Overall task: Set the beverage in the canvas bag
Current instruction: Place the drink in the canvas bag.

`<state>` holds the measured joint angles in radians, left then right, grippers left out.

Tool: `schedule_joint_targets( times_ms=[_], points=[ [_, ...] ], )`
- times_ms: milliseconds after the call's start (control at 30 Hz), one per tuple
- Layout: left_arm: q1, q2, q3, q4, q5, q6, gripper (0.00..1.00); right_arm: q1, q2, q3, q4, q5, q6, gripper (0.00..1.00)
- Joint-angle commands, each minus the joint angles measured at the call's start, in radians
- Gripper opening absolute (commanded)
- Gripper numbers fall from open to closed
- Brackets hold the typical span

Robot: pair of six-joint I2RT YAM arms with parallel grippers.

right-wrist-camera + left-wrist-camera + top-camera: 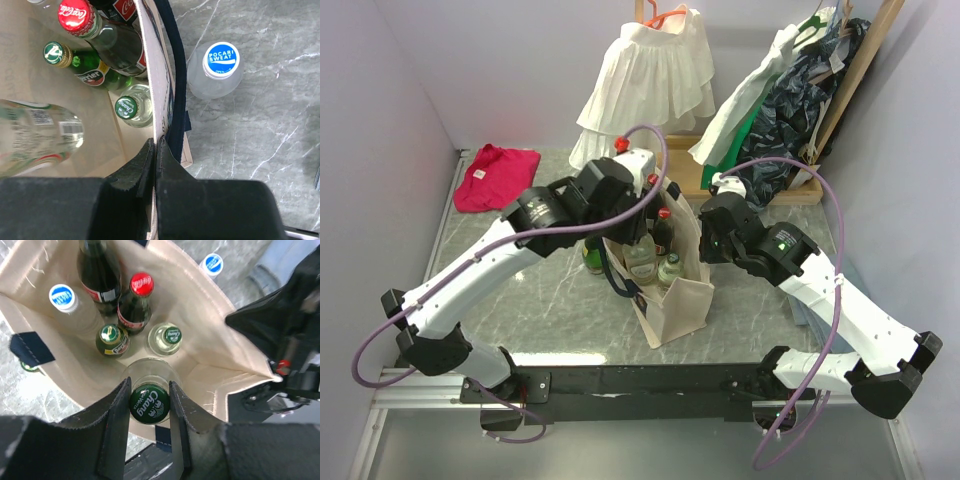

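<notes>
The cream canvas bag [678,302] with navy straps stands upright between the arms, its mouth open. My left gripper [149,390] is shut on the neck of the beverage, a clear bottle with a green Chang cap [149,404], which hangs inside the bag's mouth near the near wall [200,305]. Seen from above, the left gripper [638,222] is over the bag. Several other bottles stand in the bag. My right gripper [156,145] is shut on the bag's rim [149,60], pinching the right wall [705,240].
A Pocari Sweat bottle [220,65] stands on the marble table just outside the bag's right wall. A green bottle [592,258] stands left of the bag. A red cloth [495,177] lies far left. A white ruffled garment [645,80] and other hanging clothes [790,100] are at the back.
</notes>
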<state>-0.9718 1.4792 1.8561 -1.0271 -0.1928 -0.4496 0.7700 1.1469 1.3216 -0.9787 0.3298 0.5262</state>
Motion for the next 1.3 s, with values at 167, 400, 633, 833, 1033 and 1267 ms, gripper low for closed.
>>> schedule_joint_targets(
  times_ms=[167,400,633,833,1033,1267],
  points=[
    [-0.045,-0.119,-0.101,0.257,-0.098,0.002,0.01,0.003,0.004,0.022,0.043,0.015,-0.012,0.0],
    [-0.056,-0.117,-0.11,0.231,-0.255,-0.027,0.01,0.002,0.004,0.021,0.038,0.02,-0.012,0.0],
    [-0.056,-0.146,-0.132,0.222,-0.343,-0.054,0.01,0.003,0.005,0.016,0.041,0.023,-0.011,0.0],
    [-0.056,-0.145,-0.159,0.225,-0.336,-0.067,0.01,0.003,0.008,0.014,0.041,0.023,-0.012,0.0],
    [-0.056,-0.134,-0.173,0.251,-0.341,-0.054,0.01,0.003,0.011,0.008,0.046,0.018,-0.009,0.0],
    [-0.056,-0.097,-0.182,0.295,-0.271,-0.038,0.01,0.003,0.01,0.007,0.044,0.018,-0.005,0.0]
  ],
)
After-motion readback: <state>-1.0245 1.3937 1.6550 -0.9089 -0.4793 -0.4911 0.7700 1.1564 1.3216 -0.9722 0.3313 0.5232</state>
